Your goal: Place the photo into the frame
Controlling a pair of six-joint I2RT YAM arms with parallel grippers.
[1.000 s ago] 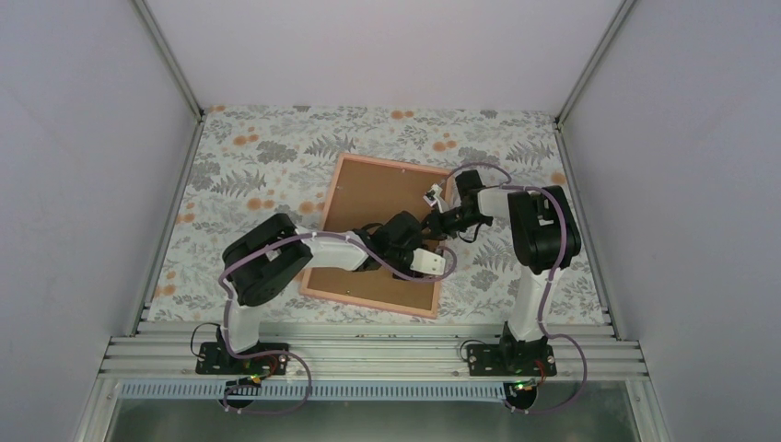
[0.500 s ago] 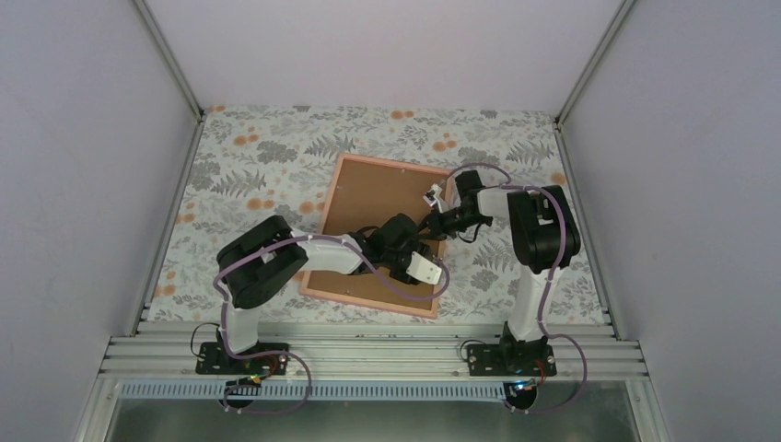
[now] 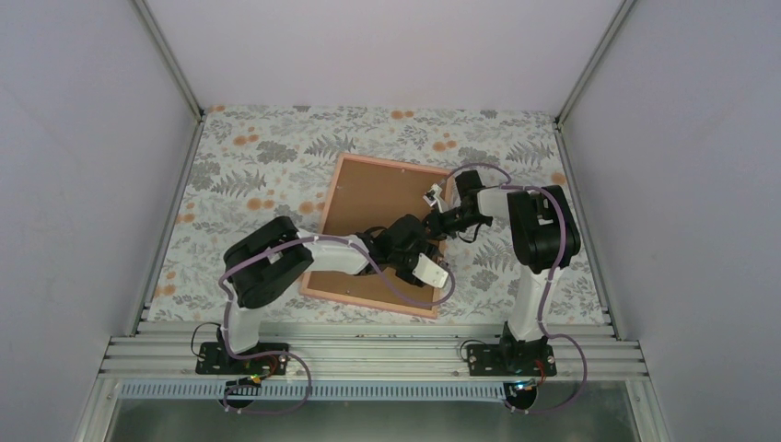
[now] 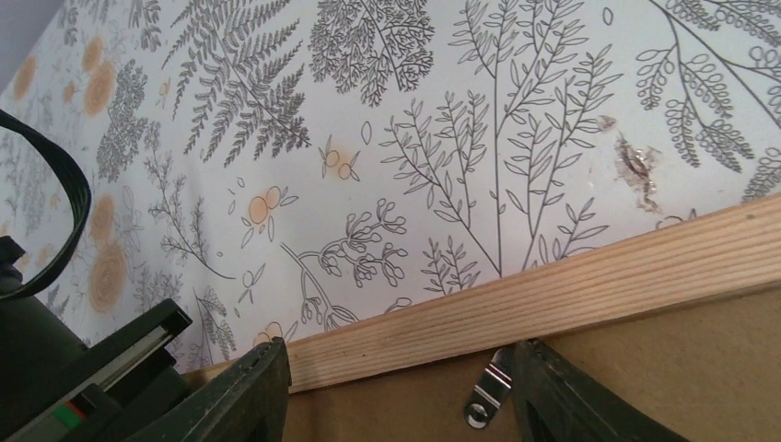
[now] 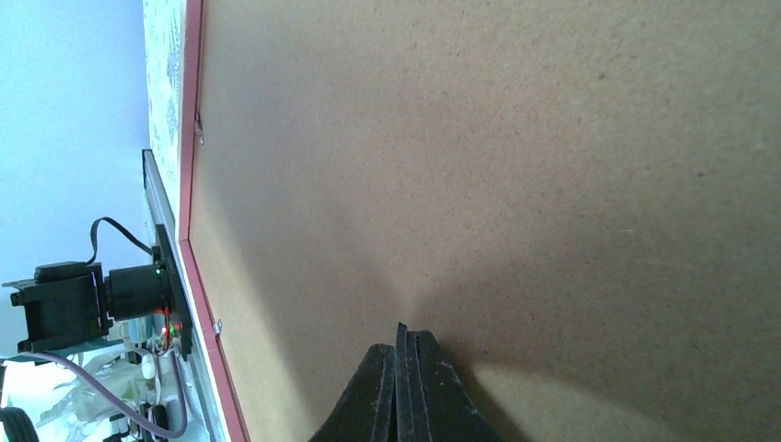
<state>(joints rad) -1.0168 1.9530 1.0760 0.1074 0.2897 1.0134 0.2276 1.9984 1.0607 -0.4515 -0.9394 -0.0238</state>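
The pink frame point(image 3: 364, 299) lies face down on the floral table, with its brown backing board point(image 3: 373, 198) showing. The photo is hidden. My left gripper point(image 3: 429, 243) is open at the frame's right edge. In the left wrist view its fingers point(image 4: 249, 396) stand either side of a small metal clip point(image 4: 488, 398) beside the frame's wooden back rail point(image 4: 553, 295). My right gripper point(image 3: 433, 222) is shut and empty. Its tips point(image 5: 401, 345) are low over the backing board point(image 5: 507, 166); contact cannot be told.
The floral tablecloth point(image 3: 258, 157) surrounds the frame. White walls close in the left, right and back sides. Further clips point(image 5: 217, 326) sit along the frame's pink edge point(image 5: 193, 184). My two wrists are close together over the frame's right side.
My left arm has shifted a little and its wrist has turned over the frame's right edge. The right arm and the frame have not moved.
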